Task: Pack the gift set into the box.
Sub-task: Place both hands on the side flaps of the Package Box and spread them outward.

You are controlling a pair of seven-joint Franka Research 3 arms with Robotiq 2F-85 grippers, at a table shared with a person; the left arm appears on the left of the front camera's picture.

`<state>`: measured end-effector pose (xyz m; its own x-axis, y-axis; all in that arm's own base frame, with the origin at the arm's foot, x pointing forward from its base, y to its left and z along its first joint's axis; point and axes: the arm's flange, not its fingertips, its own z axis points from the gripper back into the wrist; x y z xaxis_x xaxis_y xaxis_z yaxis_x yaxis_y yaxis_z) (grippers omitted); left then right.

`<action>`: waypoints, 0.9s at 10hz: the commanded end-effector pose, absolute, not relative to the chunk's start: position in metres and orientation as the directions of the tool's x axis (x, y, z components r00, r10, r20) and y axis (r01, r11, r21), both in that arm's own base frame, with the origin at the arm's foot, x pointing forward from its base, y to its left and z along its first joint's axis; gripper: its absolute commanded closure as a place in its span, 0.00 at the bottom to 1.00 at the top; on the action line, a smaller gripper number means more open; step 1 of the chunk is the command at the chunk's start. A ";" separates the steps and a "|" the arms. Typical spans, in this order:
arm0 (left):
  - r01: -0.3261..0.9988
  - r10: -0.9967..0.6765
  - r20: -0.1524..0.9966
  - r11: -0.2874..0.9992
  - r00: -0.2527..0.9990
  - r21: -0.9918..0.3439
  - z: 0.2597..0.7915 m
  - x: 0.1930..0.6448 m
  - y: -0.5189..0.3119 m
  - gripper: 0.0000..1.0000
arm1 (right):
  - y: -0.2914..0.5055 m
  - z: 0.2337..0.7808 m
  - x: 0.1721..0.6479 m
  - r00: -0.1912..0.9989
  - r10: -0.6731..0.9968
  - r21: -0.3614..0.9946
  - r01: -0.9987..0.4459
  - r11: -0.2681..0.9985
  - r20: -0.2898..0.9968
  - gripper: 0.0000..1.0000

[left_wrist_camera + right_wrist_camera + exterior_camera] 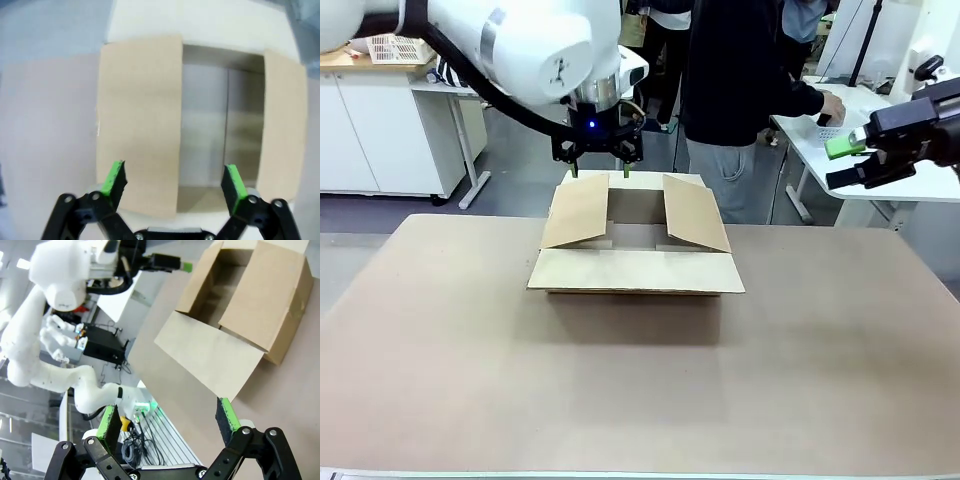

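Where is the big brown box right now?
In the front view the box sits open in the middle of the table, a bit toward the far side, with the left end effector hovering over its far edge.

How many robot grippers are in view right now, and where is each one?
2. The left gripper hangs open just above the far edge of the box. The right gripper is raised at the right side of the front view, open and well away from the box.
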<state>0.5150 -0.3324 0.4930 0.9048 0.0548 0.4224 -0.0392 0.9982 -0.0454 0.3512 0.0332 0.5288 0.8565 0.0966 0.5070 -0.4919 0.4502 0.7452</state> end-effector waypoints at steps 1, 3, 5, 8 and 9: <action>-0.195 0.166 0.526 0.981 0.834 -0.002 0.455 0.514 -0.355 0.00 | 0.035 0.528 0.353 0.840 0.097 0.738 -0.519 0.431 0.534 0.00; -0.187 0.125 0.515 0.980 0.848 0.070 0.442 0.521 -0.371 0.00 | 0.035 0.528 0.353 0.840 0.097 0.738 -0.519 0.431 0.534 0.00; -0.167 0.072 0.453 0.971 0.888 0.173 0.429 0.538 -0.374 0.00 | 0.035 0.528 0.353 0.840 0.097 0.738 -0.519 0.431 0.534 0.00; -0.116 -0.002 0.360 0.945 0.933 0.306 0.412 0.544 -0.375 0.00 | 0.035 0.528 0.353 0.840 0.097 0.738 -0.519 0.431 0.534 0.00; -0.116 -0.010 0.365 0.940 0.931 0.321 0.411 0.545 -0.377 0.00 | 0.035 0.528 0.353 0.840 0.097 0.738 -0.519 0.431 0.534 0.00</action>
<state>0.5386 -0.3719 0.4023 0.9293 0.0147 0.3690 -0.1344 0.9441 0.3010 0.3513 0.0333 0.5287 0.8565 0.0977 0.5068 -0.4921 0.4503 0.7450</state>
